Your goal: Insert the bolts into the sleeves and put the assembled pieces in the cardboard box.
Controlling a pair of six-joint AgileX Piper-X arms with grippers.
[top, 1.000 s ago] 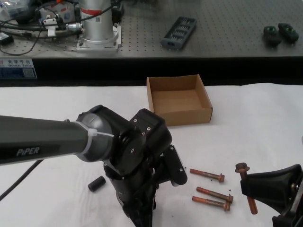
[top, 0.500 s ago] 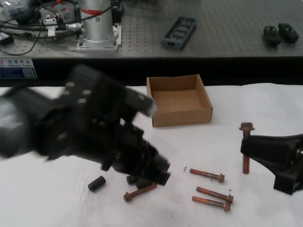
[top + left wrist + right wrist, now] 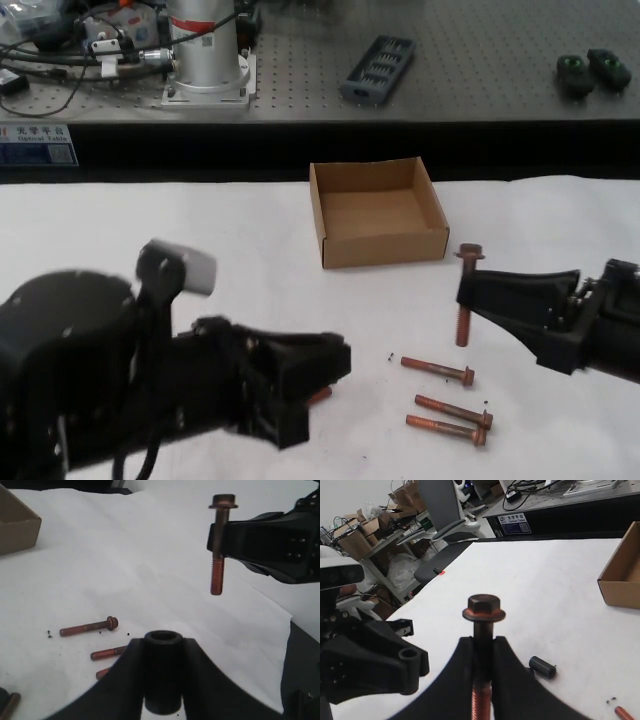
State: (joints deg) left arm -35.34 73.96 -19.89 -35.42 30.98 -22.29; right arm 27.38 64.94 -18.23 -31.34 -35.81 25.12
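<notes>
White-clothed bench (image 3: 150, 220), lone bolt (image 3: 318, 396) mostly hidden behind left claw (image 3: 163, 680)

Black arm housings (image 3: 70, 360), curved black fingers (image 3: 457, 680), pale wrist camera (image 3: 185, 268)

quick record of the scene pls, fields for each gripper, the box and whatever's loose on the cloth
left gripper: shut on a black sleeve, bore facing up
right gripper: shut on a bolt, upright, head up
bolt vs sleeve: apart, not yet inserted
cardboard box: open, no pieces inside
loose bolts: at least three lying on the white cloth
spare sleeve: lying on the cloth
</notes>
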